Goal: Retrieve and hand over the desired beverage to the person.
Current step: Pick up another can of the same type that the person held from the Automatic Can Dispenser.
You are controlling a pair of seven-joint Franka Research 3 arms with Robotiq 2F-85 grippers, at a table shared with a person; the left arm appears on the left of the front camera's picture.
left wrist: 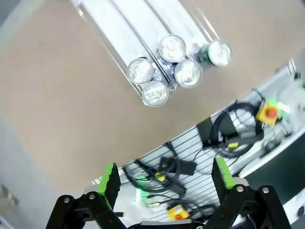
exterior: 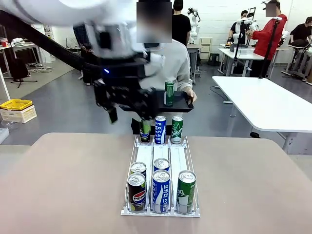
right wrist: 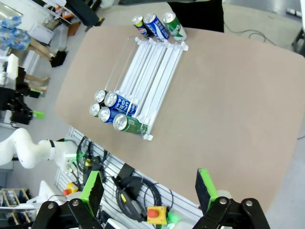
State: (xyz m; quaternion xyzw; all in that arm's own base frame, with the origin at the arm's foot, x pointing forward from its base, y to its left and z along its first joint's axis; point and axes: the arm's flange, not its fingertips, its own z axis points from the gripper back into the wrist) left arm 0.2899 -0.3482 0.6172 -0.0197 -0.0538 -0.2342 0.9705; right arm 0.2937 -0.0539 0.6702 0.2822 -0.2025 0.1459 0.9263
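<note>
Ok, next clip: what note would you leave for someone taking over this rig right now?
Left pincer: open, empty, raised over the table's near edge.
Right pincer: open, empty, high above the table.
The rack holds five near cans and three far cans.
The person at the far side holds a black tray with a green can upright on it.
Done: a drink appears to be with the person.
Left: possibly nothing; check whether another is wanted.
</note>
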